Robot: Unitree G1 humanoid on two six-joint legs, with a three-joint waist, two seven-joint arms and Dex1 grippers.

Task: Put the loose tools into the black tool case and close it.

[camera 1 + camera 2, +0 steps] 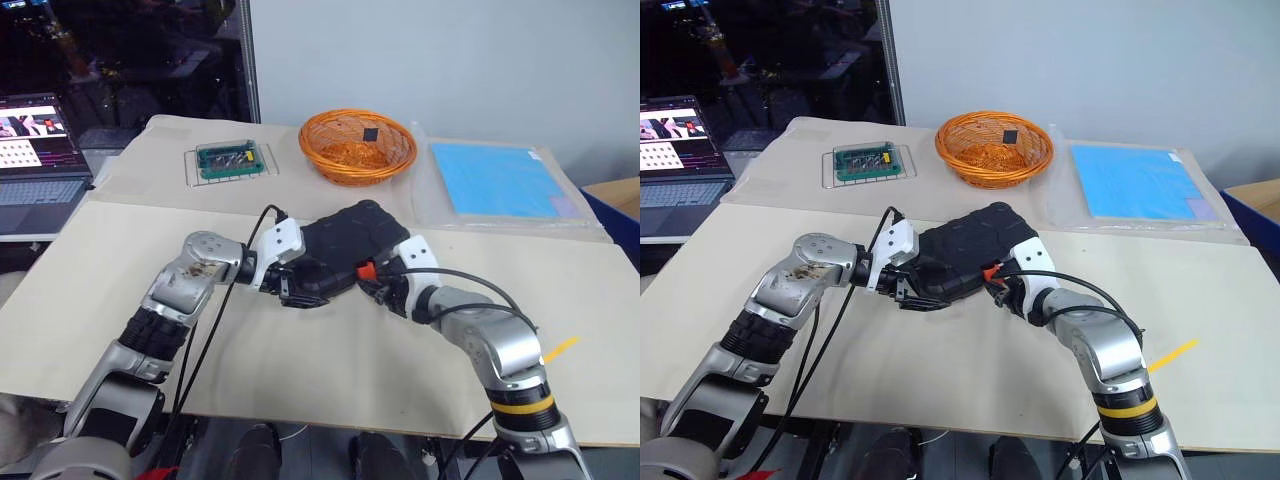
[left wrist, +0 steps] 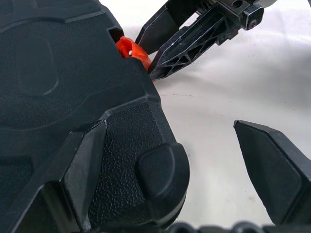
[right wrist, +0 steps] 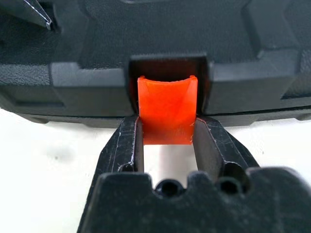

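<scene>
Cardboard sheets (image 1: 90, 300) cover the table, and on them near the middle lies the black tool case (image 1: 345, 250), lid down. The right gripper (image 3: 167, 141) has its two fingers closed on either side of the case's orange latch (image 3: 166, 109). The left gripper (image 2: 194, 160) is spread wide at the case's near corner, one finger (image 2: 80, 170) lying against the case. Farther back stand an orange wicker basket (image 1: 357, 146), a green tray on a wire rack (image 1: 231, 160) and a blue sheet (image 1: 500, 180). A laptop (image 1: 35, 150) sits at the far left, before a dark window (image 1: 450, 60)
</scene>
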